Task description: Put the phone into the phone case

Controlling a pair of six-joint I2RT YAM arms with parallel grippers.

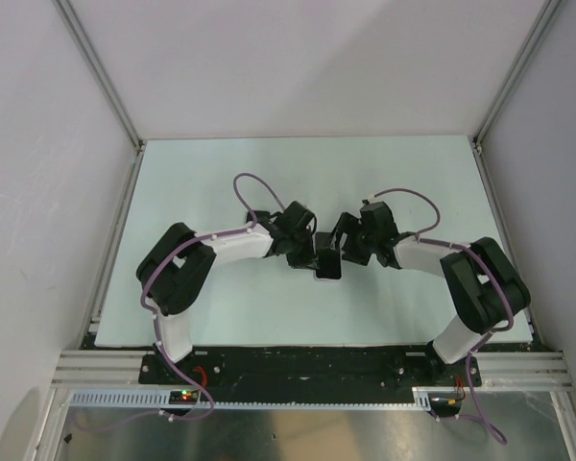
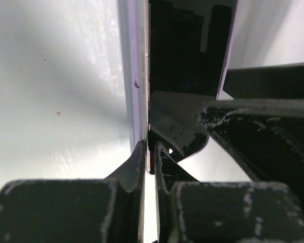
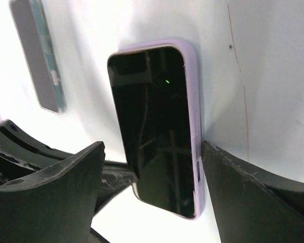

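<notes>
A black-screened phone [image 3: 152, 131] sits inside a lilac phone case [image 3: 193, 101], which wraps its top and right edges. In the top view the phone [image 1: 326, 265] is at mid-table between both grippers. My left gripper [image 2: 151, 152] is shut on the thin edge of the cased phone near a bottom corner; the lilac case wall [image 2: 138, 76] and dark screen [image 2: 182, 55] run away from its fingers. My right gripper [image 3: 152, 147] is open and straddles the phone. Its right finger [image 3: 228, 172] touches the case side, and its left finger [image 3: 76, 172] stands apart.
A flat grey slab with a teal edge [image 3: 38, 55] lies on the white table [image 1: 221, 182] beyond the phone. White walls enclose the table on three sides. Both arms [image 1: 221, 250] crowd the middle, with purple cables looping above the wrists.
</notes>
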